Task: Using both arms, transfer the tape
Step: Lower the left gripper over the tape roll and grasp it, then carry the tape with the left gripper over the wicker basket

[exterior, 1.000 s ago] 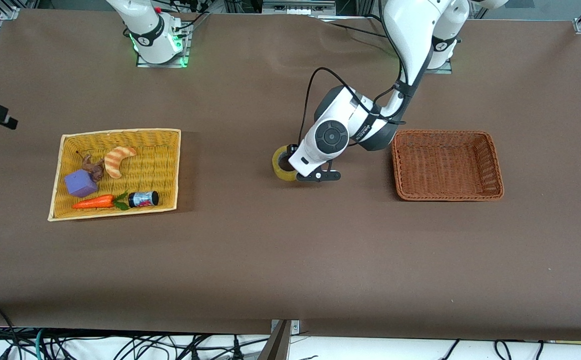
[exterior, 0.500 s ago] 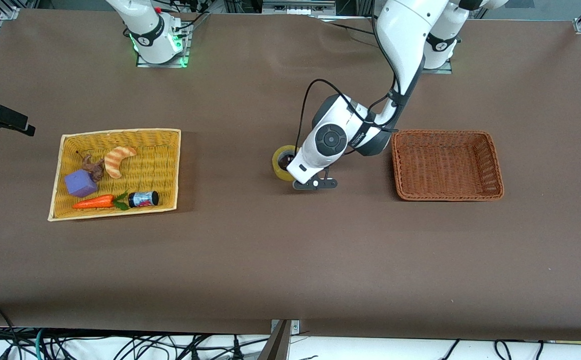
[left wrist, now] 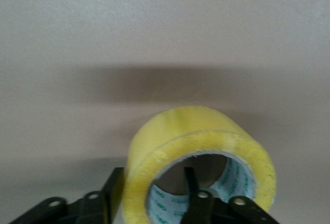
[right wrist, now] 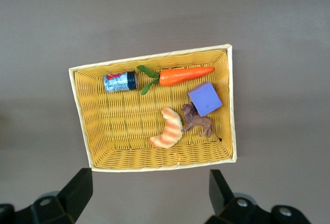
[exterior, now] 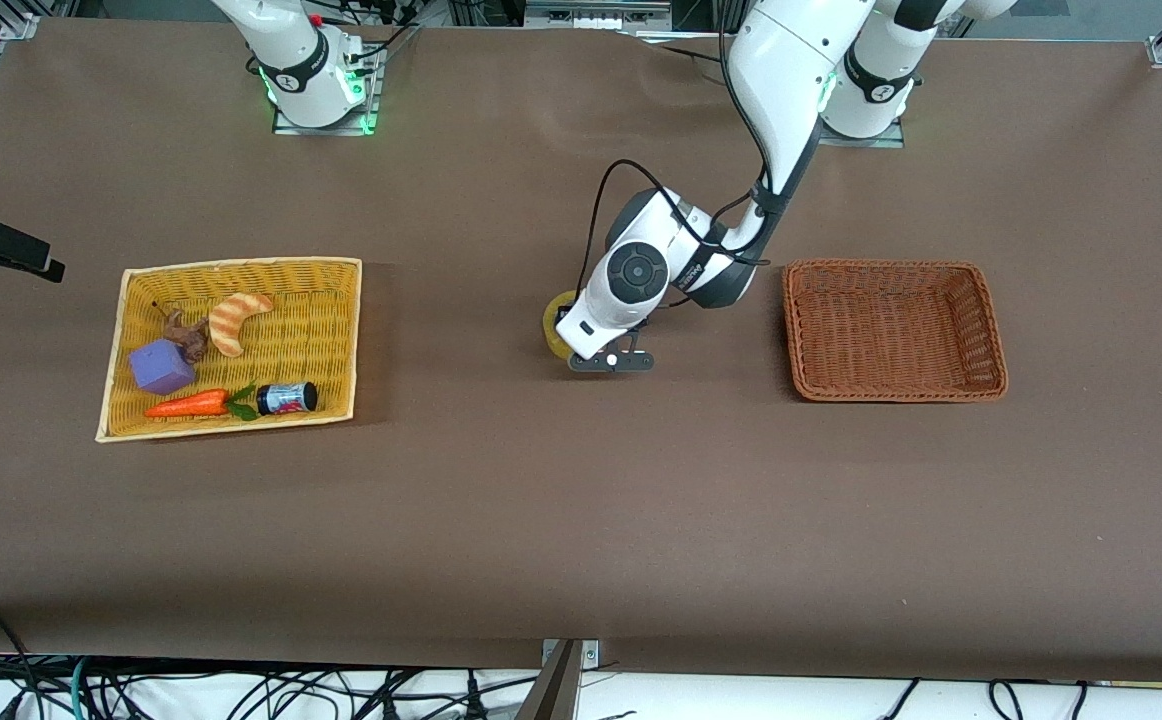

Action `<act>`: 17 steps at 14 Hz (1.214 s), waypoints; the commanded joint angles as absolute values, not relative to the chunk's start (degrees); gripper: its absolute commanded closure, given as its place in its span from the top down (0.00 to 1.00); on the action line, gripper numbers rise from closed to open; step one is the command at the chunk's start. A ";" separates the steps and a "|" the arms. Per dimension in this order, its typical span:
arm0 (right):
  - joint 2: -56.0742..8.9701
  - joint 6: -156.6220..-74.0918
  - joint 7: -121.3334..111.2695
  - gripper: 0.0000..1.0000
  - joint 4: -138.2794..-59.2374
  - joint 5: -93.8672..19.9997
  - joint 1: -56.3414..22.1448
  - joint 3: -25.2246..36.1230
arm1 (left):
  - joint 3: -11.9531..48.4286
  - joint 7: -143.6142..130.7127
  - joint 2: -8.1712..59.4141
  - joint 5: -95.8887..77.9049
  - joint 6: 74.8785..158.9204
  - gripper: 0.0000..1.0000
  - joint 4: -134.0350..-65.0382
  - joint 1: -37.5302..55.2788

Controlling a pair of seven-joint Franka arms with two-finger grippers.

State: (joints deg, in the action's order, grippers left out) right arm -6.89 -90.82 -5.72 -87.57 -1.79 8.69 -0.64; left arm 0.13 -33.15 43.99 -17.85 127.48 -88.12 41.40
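Brown table (exterior: 581,520) | left hand (left wrist: 154,206) closing on tape | right hand (right wrist: 149,190) waits

Bare table all around the tape (exterior: 553,325), only the left gripper (exterior: 609,361) crowds it. Brown basket (exterior: 894,385) sits toward the left arm's end, yellow basket (exterior: 339,340) toward the right arm's end, both well apart.

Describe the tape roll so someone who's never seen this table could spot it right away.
Between the yellow basket and the brown basket, mid-table, the left gripper reaches down. There the tape lies flat, one finger inside its core. It is the only yellowish ring, outside both baskets.
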 commanded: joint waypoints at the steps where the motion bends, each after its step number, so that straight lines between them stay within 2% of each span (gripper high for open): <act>1: -7.56 -90.53 -5.89 1.00 -85.87 -1.32 8.26 -0.70 | -0.35 -32.35 42.11 -18.37 122.54 0.00 -87.54 39.56; 5: -7.56 -90.53 -5.89 1.00 -85.87 -1.23 8.35 -0.70 | -0.35 -28.05 36.32 -18.19 112.97 0.00 -87.71 34.47; 11: -7.56 -90.44 -5.98 1.00 -85.87 -1.58 8.26 -0.88 | -0.53 -8.39 25.68 -11.44 92.92 0.00 -89.81 21.99; 14: -7.56 -90.35 -5.98 1.00 -85.87 -1.50 8.17 -0.88 | -0.44 1.64 15.15 -6.35 93.34 0.00 -100.78 17.24; 17: -7.56 -90.44 -5.98 1.00 -85.87 -1.49 8.17 -0.88 | -0.44 12.00 10.55 -3.00 93.51 0.00 -106.34 10.66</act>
State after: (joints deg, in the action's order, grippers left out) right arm -7.03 -90.93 -5.72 -87.28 -1.79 8.18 -0.74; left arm -1.29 5.22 16.16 -5.21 92.34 -99.66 14.60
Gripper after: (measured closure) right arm 0.000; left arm 0.780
